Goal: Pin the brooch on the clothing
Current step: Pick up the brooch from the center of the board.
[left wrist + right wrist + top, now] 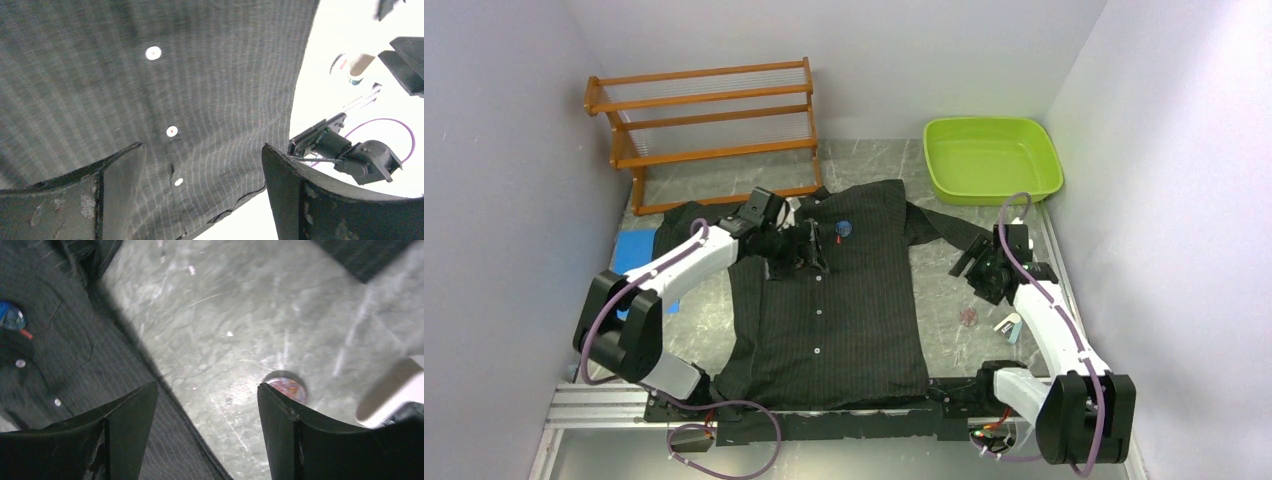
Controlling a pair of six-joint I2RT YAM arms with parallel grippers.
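The clothing (844,300), a black pinstriped shirt with white buttons (171,131), lies spread flat on the table. A small round blue brooch (845,227) sits on its upper chest; it also shows at the left edge of the right wrist view (11,318). My left gripper (809,250) hovers over the shirt's button line just left of the brooch, open, with only cloth (225,75) below it and nothing between the fingers (202,165). My right gripper (974,265) is open above bare table right of the shirt, empty (207,400).
A small pinkish round disc (969,317) (287,387) lies on the table by my right gripper, with a white and teal object (1009,323) beside it. A green tub (992,158) stands at the back right, a wooden rack (709,130) back left, a blue pad (636,252) left.
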